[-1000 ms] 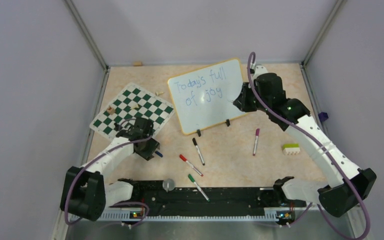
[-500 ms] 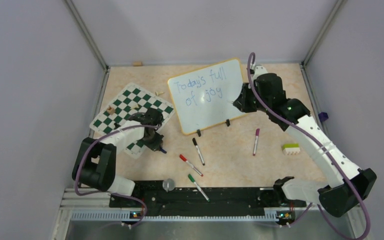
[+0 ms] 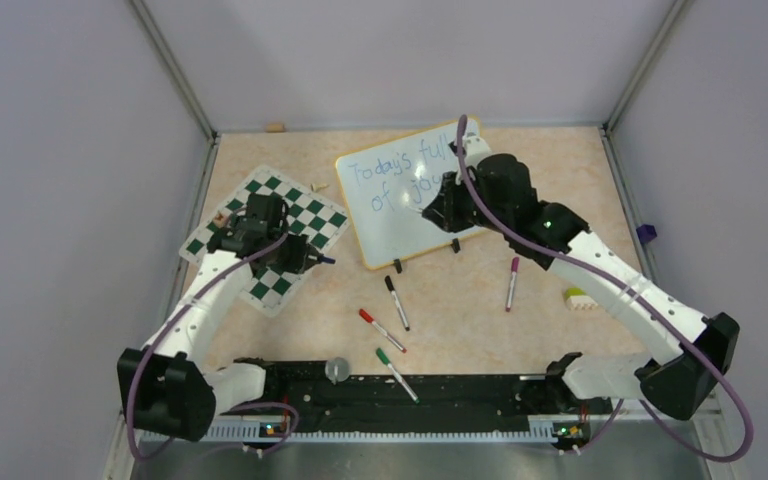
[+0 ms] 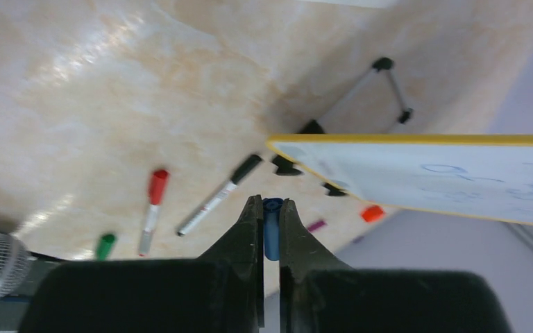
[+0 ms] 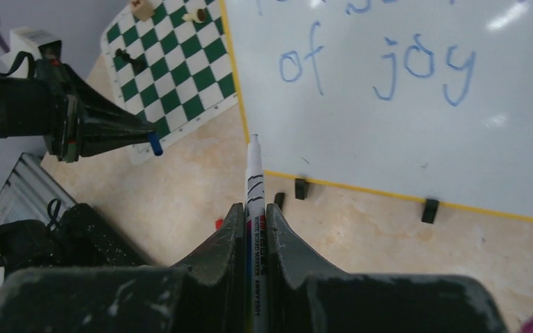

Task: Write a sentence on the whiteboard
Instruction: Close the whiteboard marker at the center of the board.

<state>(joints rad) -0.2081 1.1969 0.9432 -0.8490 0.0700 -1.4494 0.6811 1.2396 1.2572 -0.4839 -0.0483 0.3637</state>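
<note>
Loose markers: four are seen lying apart on the beige marbled tabletop (image 3: pixel 460 330), nearest the arm bases: one green-capped marker (image 3: pixel 397 373), one red-capped marker (image 3: pixel 381 330), one black-capped marker (image 3: pixel 397 302) and one purple marker (image 3: pixel 511 283).
Block: one small yellow-green and white toy brick (image 3: pixel 578 298) is seen to the right, partly hidden by the right arm.
Left gripper (image 4: pixel 271 205): the jaws are closed to a narrow gap on a small blue cap (image 4: pixel 272 236), held above the near edge of the mat.
Chess mat: one green-and-white chequered mat (image 3: pixel 305 210) is laid at the left, with a few small pieces on its far corner.
Right gripper (image 5: pixel 253 208): the jaws are clamped on a slim white marker pen (image 5: pixel 253 173), its tip pointed out past the fingers; whether the tip touches the board cannot be told.
Whiteboard: one large glossy white board with a thin yellow-orange rim (image 3: pixel 400 232) is propped at the far middle of the table, with two small black clips (image 3: pixel 397 266) on its near edge.
Sentence: two lines of thin blue handwritten lettering (image 3: pixel 380 172) are carried on the board, with "of joy" read on the lower line and the right end covered by the right arm in the top view.
</note>
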